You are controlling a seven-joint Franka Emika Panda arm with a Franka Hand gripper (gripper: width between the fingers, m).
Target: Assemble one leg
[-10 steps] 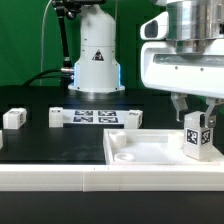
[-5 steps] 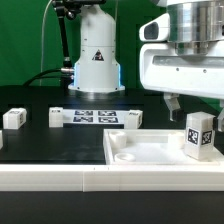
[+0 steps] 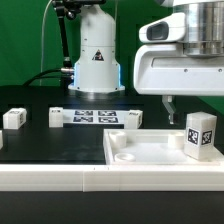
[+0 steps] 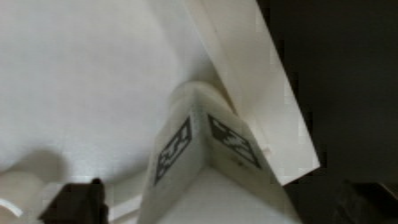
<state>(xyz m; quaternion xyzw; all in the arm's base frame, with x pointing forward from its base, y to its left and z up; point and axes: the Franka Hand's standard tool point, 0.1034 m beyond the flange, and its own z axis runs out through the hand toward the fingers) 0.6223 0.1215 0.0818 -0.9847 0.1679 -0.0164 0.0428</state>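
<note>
The leg [image 3: 200,135], a small white post with black-and-white tags, stands upright on the large white panel [image 3: 135,150] near the exterior view's right edge. My gripper [image 3: 193,103] hangs just above it, open, with one fingertip [image 3: 168,104] showing and the other hidden at the frame edge. In the wrist view the leg [image 4: 205,140] stands free on the panel [image 4: 89,80], between my dark fingertips [image 4: 75,200], and my gripper [image 4: 217,205] touches nothing.
Another small white tagged post [image 3: 13,118] stands at the exterior view's left. The marker board [image 3: 95,117] lies behind the panel, with small white pieces [image 3: 134,118] at its ends. The robot base [image 3: 95,60] stands behind. A white rail [image 3: 60,175] runs along the front.
My gripper opened, let go of the leg and moved slightly sideways. The leg stays upright on the panel.
</note>
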